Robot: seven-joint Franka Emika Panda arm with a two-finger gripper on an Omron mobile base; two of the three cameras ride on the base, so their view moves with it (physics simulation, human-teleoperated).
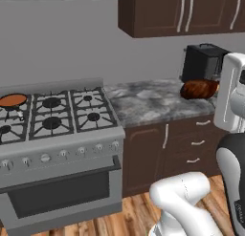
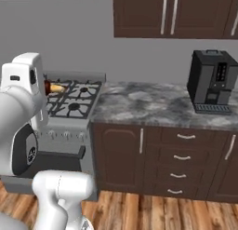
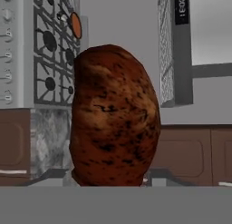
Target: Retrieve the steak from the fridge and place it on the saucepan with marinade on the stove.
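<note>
The steak [image 3: 113,123], a dark reddish-brown lump, fills the middle of the hand view and hides my fingertips. In the left base view the steak [image 1: 197,89] hangs above the counter's right end, with my gripper [image 1: 214,88] shut on it. The saucepan [image 1: 13,100] with the orange marinade [image 1: 12,100] sits on the stove [image 1: 52,118] at its far left, well to the left of the steak. The marinade [image 3: 76,25] also appears at the top left of the hand view. My arm covers the saucepan [image 2: 56,88] in the right base view. The fridge is out of view.
A grey marble counter [image 1: 148,103] runs between the stove and the steak. A black coffee machine [image 1: 203,60] stands at its back right, just behind the steak. Dark brown wall cabinets [image 1: 182,13] hang above, and drawers [image 1: 194,144] sit below.
</note>
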